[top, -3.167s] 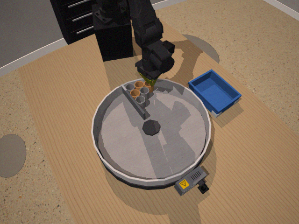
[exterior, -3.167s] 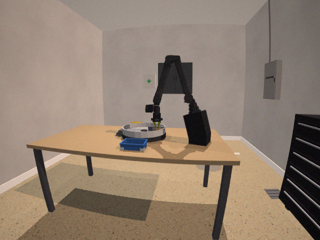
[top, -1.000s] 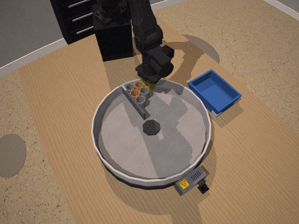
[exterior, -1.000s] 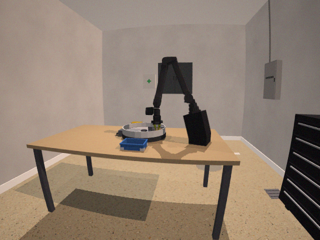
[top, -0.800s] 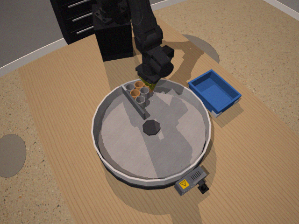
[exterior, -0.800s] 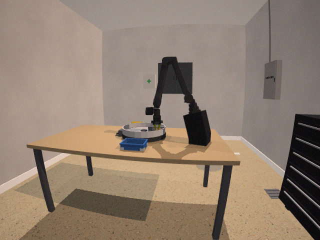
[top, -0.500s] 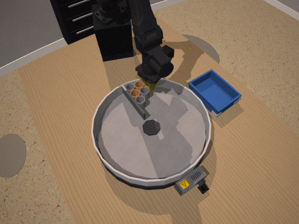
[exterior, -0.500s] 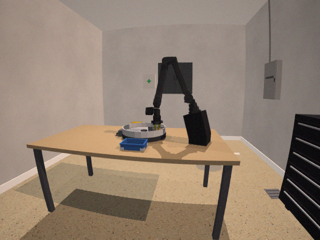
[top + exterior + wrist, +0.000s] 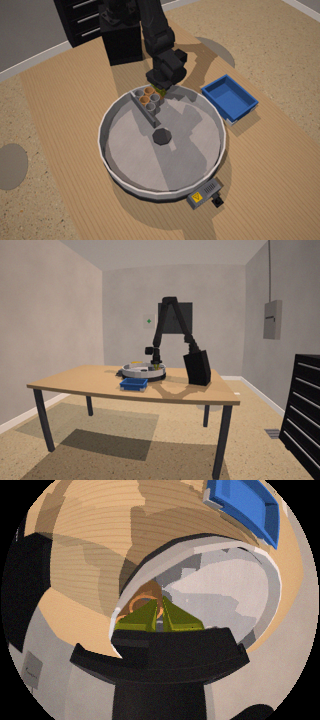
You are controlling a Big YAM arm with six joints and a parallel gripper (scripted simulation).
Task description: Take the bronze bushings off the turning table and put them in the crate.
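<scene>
The tool (image 9: 159, 90) hung over the far rim of the turning table (image 9: 108, 165), which stood on a wooden worktop (image 9: 64, 103) in a grey-walled room with a black drawer cabinet (image 9: 302, 405). Its fingers, nearly together, pinched a bronze bushing (image 9: 161, 94) beside the bushing cluster (image 9: 148, 99). The blue crate (image 9: 228, 96) sat just beside the turning table.

Turning table (image 9: 101, 144) mid-desk, crate (image 9: 248, 98) beside it on the desk, apart. Bushings (image 9: 151, 98) clustered against divider bar (image 9: 144, 111) near rim; gripper (image 9: 159, 90) over cluster, seemingly closed on one bushing.
</scene>
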